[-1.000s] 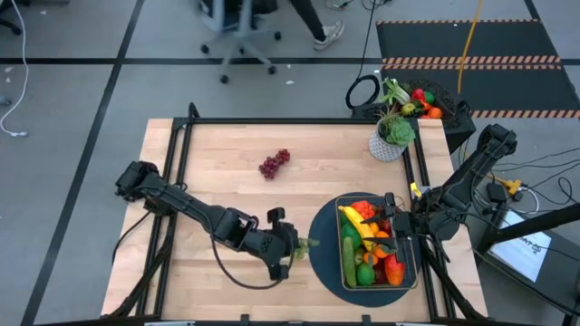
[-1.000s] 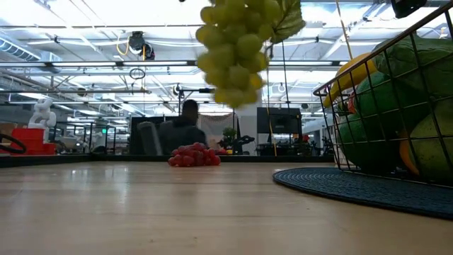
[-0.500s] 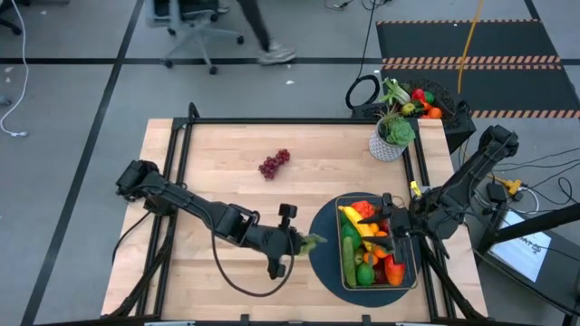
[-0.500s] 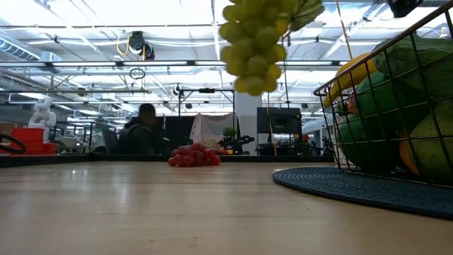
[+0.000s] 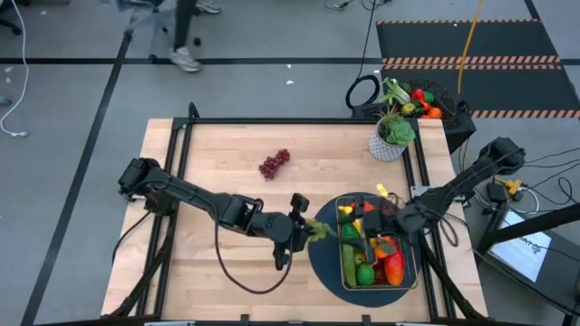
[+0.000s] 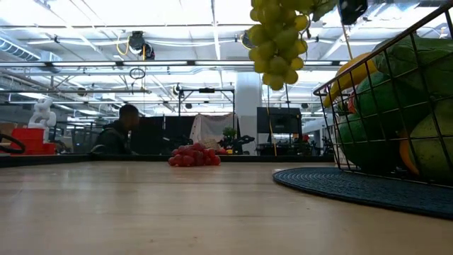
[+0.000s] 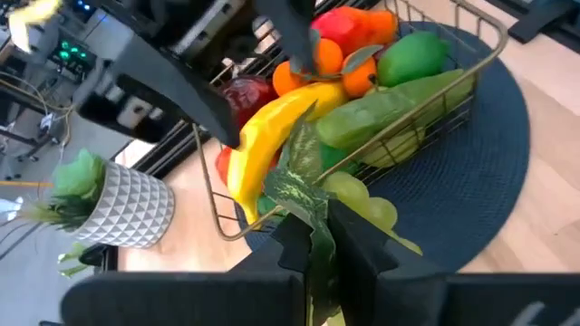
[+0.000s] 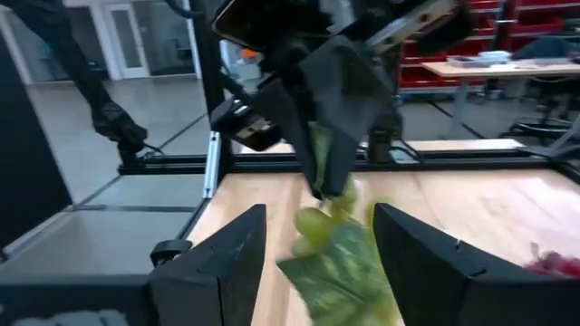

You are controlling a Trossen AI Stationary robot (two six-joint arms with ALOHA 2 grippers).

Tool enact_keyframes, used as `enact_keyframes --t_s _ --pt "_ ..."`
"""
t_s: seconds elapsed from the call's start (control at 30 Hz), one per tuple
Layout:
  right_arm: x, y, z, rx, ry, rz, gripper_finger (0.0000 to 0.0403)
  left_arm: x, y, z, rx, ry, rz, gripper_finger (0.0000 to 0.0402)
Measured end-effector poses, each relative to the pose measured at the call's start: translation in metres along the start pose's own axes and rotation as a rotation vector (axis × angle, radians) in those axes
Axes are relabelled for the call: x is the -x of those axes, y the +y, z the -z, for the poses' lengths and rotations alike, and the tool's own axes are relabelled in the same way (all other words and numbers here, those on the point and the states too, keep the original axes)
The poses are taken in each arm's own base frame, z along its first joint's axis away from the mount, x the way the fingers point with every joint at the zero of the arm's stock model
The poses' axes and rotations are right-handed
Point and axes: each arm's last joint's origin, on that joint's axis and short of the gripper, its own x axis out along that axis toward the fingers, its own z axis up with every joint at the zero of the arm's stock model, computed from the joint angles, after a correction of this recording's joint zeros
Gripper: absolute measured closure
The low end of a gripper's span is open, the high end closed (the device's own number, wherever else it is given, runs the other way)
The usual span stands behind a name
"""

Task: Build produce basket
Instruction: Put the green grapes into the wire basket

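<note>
My left gripper (image 5: 305, 230) is shut on a bunch of green grapes (image 5: 320, 233) with a cloth leaf, just left of the basket (image 5: 342, 258). The bunch hangs high in the low view (image 6: 277, 39). The wire basket stands on a dark round mat (image 5: 319, 264) and holds a banana (image 7: 263, 145), oranges, a cucumber (image 7: 390, 109) and other produce. My right gripper (image 5: 364, 222) is open over the basket's left part and faces the grapes (image 8: 317, 226), touching nothing. A purple grape bunch (image 5: 274, 163) lies on the table farther back. My left gripper pinches the leaf at the top of the green grape bunch (image 7: 313, 226) between its two fingers. The fingers come from the table's left, about level. The bunch hangs below the fingers, clear of the table and mat, beside the basket's left wall.
A potted plant in a white pot (image 5: 391, 136) stands at the table's far right corner. A black bin with more produce (image 5: 412, 100) sits behind it, off the table. Bare wood lies left of the mat. A person (image 6: 117, 134) shows in the room beyond.
My left gripper has carried the green grapes toward the table's right edge, up to the basket's left wall, the bunch still hanging clear. My right gripper has moved toward the table's left over the basket, toward the grapes.
</note>
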Motion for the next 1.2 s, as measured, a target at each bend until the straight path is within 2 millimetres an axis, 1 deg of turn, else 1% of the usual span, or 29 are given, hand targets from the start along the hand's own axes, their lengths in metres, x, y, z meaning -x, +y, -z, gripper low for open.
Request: enact_keyframes --t_s 0.13,0.27,0.37,0.47,0.63,0.83,1.0,1.2 --pt "-0.015 -0.007 0.006 0.005 0.003 -0.048 0.0178 -0.001 0.002 0.001 -0.003 0.001 0.002 0.0372" --pt "-0.025 -0.016 0.011 0.048 -0.008 -0.012 0.0153 0.000 0.000 0.000 -0.004 -0.009 0.018 0.0372" --pt "-0.031 -0.020 0.013 0.066 -0.026 -0.024 0.0148 0.001 -0.003 -0.001 -0.009 -0.016 0.028 0.0372" --pt "-0.037 -0.024 0.016 0.057 -0.035 -0.067 0.0155 0.001 -0.003 -0.002 -0.003 -0.018 0.030 0.0371" --pt "-0.044 -0.026 0.021 0.052 -0.048 -0.099 0.0193 0.001 -0.003 -0.002 0.001 -0.017 0.027 0.0371" --pt "-0.047 -0.026 0.023 0.053 -0.061 -0.103 0.0264 0.001 -0.003 -0.001 0.018 -0.016 0.028 0.0371" --pt "-0.046 -0.025 0.021 0.054 -0.070 -0.145 0.0323 0.001 -0.003 -0.001 0.041 -0.014 0.029 0.0371" --pt "-0.046 -0.025 0.021 0.063 -0.072 -0.149 0.0381 0.000 -0.002 -0.001 0.140 -0.013 0.030 0.0366"
